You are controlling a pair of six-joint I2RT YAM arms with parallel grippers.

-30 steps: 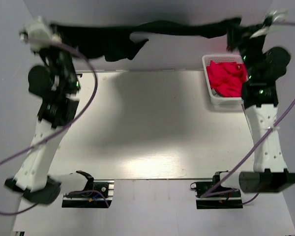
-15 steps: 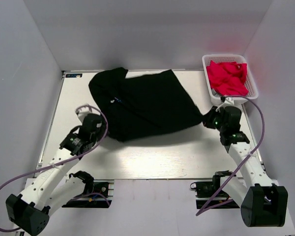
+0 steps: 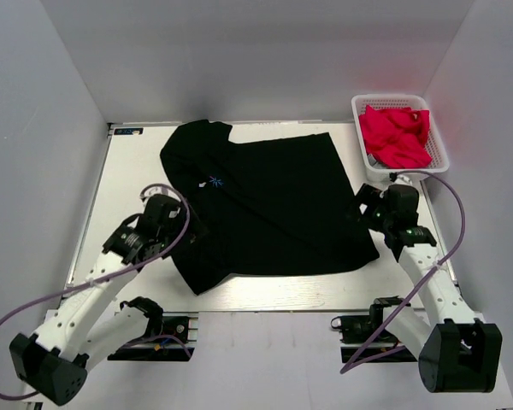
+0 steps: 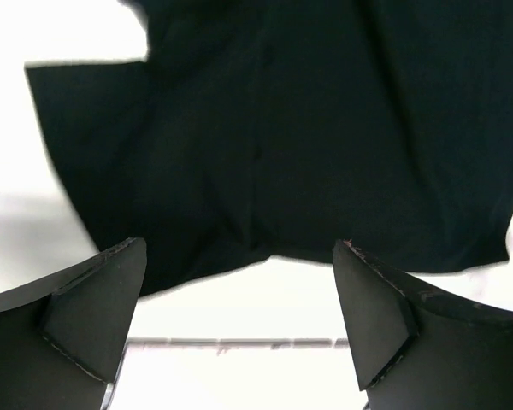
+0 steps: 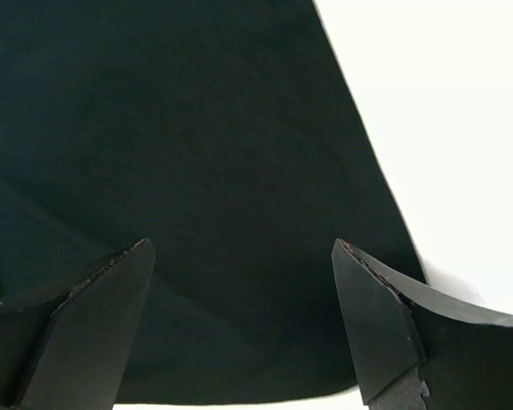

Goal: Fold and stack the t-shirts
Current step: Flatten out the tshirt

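Note:
A black t-shirt (image 3: pixel 274 209) lies spread flat on the white table, its small light-blue starburst print (image 3: pixel 214 181) facing up near the far left. My left gripper (image 3: pixel 186 227) stands open at the shirt's left edge, over its near left corner, with nothing between the fingers. In the left wrist view the gripper (image 4: pixel 239 286) hangs above the shirt's edge, and the cloth (image 4: pixel 282 128) lies under the fingertips. My right gripper (image 3: pixel 365 206) is open at the shirt's right edge. The right wrist view shows that gripper (image 5: pixel 239 286) over the black cloth (image 5: pixel 197 154), not gripping it.
A white basket (image 3: pixel 365 159) holding crumpled red cloth (image 3: pixel 396 135) stands at the back right corner, just behind the right gripper. White walls close in the table on the left, back and right. The table's near edge (image 3: pixel 265 307) runs just past the shirt's near side.
A second ago both grippers held the shirt stretched high at the back. They brought it down onto the table and opened, and the shirt now lies flat and released.

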